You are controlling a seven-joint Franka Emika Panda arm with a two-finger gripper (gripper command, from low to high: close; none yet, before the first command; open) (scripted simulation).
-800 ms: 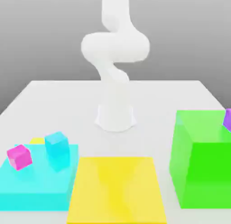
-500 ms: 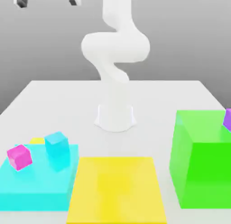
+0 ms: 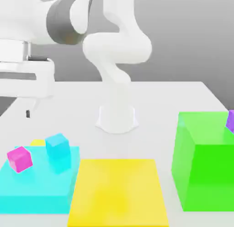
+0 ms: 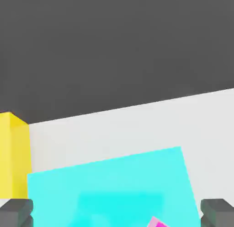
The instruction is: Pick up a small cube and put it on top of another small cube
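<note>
Grey backdrop hangs behind a pale worktop (image 3: pixel 183 95) that carries the white arm's base and several coloured blocks. Seen from the exterior view, the tool's white hand (image 3: pixel 25 82) sits high at that view's left, with one dark fingertip (image 3: pixel 28 113) poking out beneath it. Below the tool lies a flat cyan slab (image 3: pixel 32 187). On the slab rests a magenta cube (image 3: pixel 19 159), tilted, and a cyan cube (image 3: pixel 58 150) stands near it. The small yellow cube (image 3: pixel 37 142) peeks out just behind the slab, between the magenta and cyan cubes as that camera sees them, below the tool and a little toward the arm's base. A large yellow slab (image 3: pixel 119 191) lies beside the cyan one, and a big green block (image 3: pixel 205 175) stands well off to the exterior view's right with a purple cube (image 3: pixel 231 121) on its top edge.

From the hand view come details the other camera lacks: both fingertips (image 4: pixel 16 212) stand wide apart with nothing between them, so the tool (image 4: pixel 117 212) is fully open and empty. Beneath it spreads the cyan slab (image 4: pixel 109 185), a corner of the magenta cube (image 4: pixel 157 223) just visible, and a yellow block (image 4: pixel 13 157) beyond the slab's edge.
</note>
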